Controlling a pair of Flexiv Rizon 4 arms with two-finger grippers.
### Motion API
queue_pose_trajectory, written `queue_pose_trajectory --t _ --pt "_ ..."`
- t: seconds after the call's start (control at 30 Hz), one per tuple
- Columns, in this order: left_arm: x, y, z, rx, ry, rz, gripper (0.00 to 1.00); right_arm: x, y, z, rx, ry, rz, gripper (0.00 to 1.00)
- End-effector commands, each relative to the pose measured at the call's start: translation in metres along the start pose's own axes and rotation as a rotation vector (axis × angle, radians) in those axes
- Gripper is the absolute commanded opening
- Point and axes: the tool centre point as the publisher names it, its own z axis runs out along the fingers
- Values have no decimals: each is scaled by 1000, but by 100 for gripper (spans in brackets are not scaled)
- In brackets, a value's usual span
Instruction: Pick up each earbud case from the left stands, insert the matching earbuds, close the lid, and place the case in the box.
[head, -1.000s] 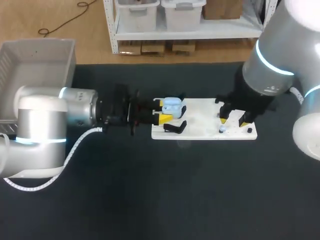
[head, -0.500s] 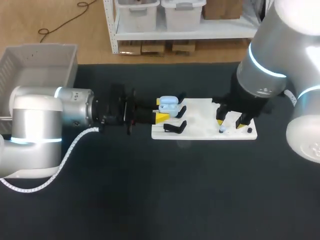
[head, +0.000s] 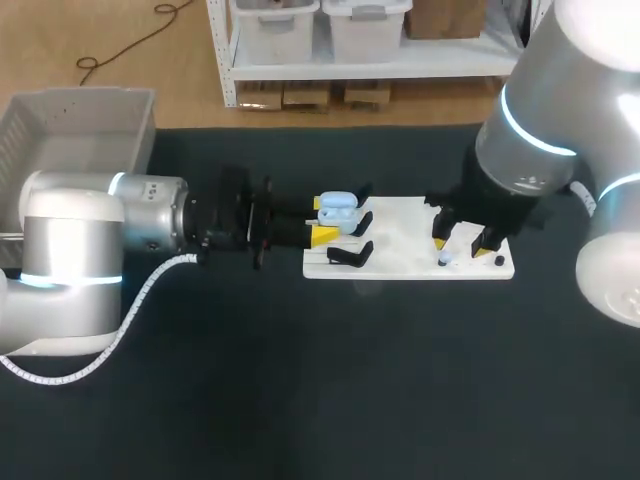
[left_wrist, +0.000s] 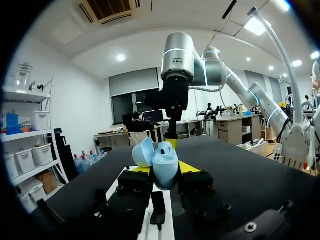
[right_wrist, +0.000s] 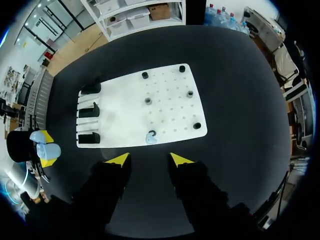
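Dark table (head: 300, 390) bears white board (head: 405, 228); left claw (head: 324, 221) seemingly clamps blue case (head: 340, 207), right claw (head: 464, 237) apart.

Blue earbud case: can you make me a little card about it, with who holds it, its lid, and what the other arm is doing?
Thing: light blue plastic earbud case
Holder: left gripper, shut on it from both sides
Lid: open, tipped back
Other arm: right gripper, open, above a small pale earbud
Earbud's place: on the white pegboard, near its edge
Box: grey plastic bin, behind the left arm
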Motion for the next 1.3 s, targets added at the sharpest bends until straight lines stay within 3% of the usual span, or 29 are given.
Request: queue_pose_trajectory --t 0.03,1.3 --pt "0 0 0 1 0 1 0 2 1 5 12 0 5 48" --pt "0 0 0 1 0 1 0 -13 -7 48 47 -34 77 35"
